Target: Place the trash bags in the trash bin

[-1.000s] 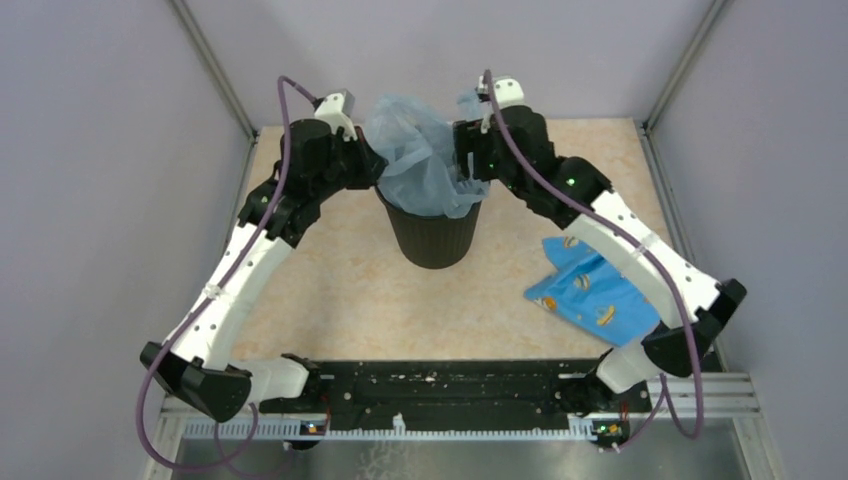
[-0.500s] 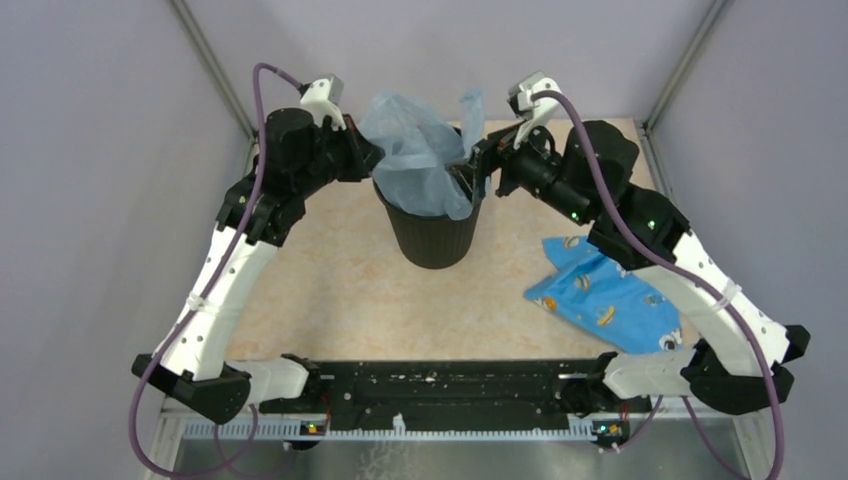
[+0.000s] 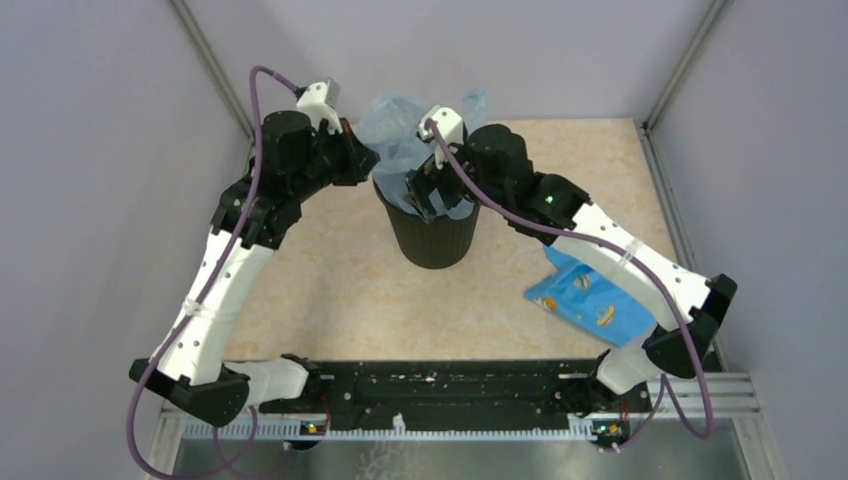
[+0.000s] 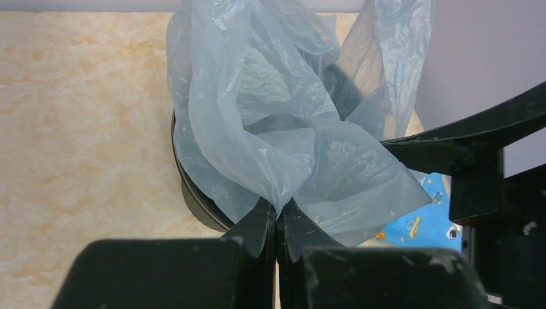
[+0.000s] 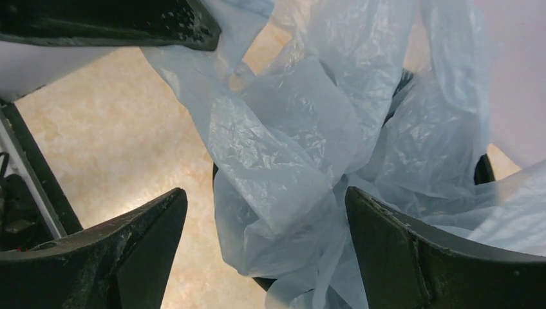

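A pale grey-blue translucent trash bag [image 3: 395,130] bunches up out of the round black trash bin [image 3: 433,240] at the back middle of the table. My left gripper [image 3: 370,165] is at the bin's left rim, shut on a fold of the bag [image 4: 283,116], which pinches between its fingertips [image 4: 278,209] above the rim [image 4: 193,193]. My right gripper [image 3: 425,195] hangs over the bin's mouth. It is open wide [image 5: 265,193], with crumpled bag film [image 5: 290,148] lying between its spread fingers, ungripped. The bin's inside is mostly hidden by the bag.
A blue printed snack packet [image 3: 590,300] lies on the table right of the bin, partly under my right arm. Grey walls close in the back and sides. The left gripper's black finger [image 5: 116,26] crosses the top left of the right wrist view.
My right gripper opened wider and swung from the bin's right rim to above its mouth. The left gripper stayed shut on the bag at the left rim.
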